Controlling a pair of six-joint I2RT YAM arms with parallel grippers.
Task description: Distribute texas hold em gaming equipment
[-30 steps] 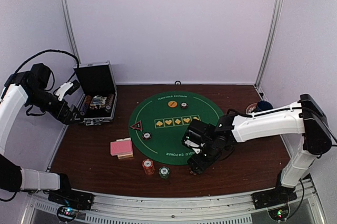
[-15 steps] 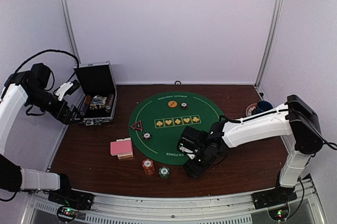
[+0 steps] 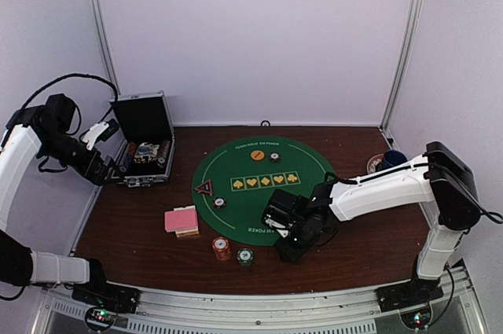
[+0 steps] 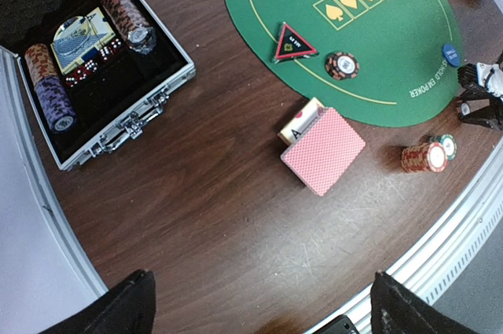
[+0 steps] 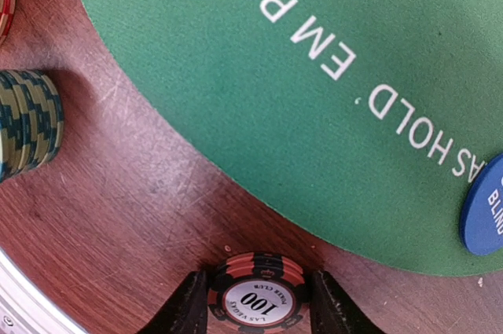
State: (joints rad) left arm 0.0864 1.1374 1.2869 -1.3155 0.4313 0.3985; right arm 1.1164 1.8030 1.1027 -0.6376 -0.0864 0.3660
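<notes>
My right gripper (image 5: 255,304) is shut on a short stack of orange-and-black poker chips (image 5: 255,291) standing on the wood just off the green mat (image 5: 314,75). A blue marker disc (image 5: 483,208) lies on the mat's edge beside it. In the top view the right gripper (image 3: 291,249) is low at the mat's near edge. An orange chip stack (image 3: 222,248) and a green one (image 3: 245,256) stand to its left. Pink-backed cards (image 3: 181,220) lie left of the mat, and a red triangle (image 3: 203,188) on it. My left gripper (image 4: 263,306) hangs open, high above bare wood.
An open black case (image 3: 145,153) with more chips and cards stands at the back left, next to the left arm. A patterned plate (image 3: 383,163) sits at the back right. An orange disc (image 3: 257,155) and single chips (image 3: 274,156) lie on the mat.
The right gripper has slid left along the mat's near edge and narrowed its jaws around the orange-and-black chip stack. The left arm has not moved.
</notes>
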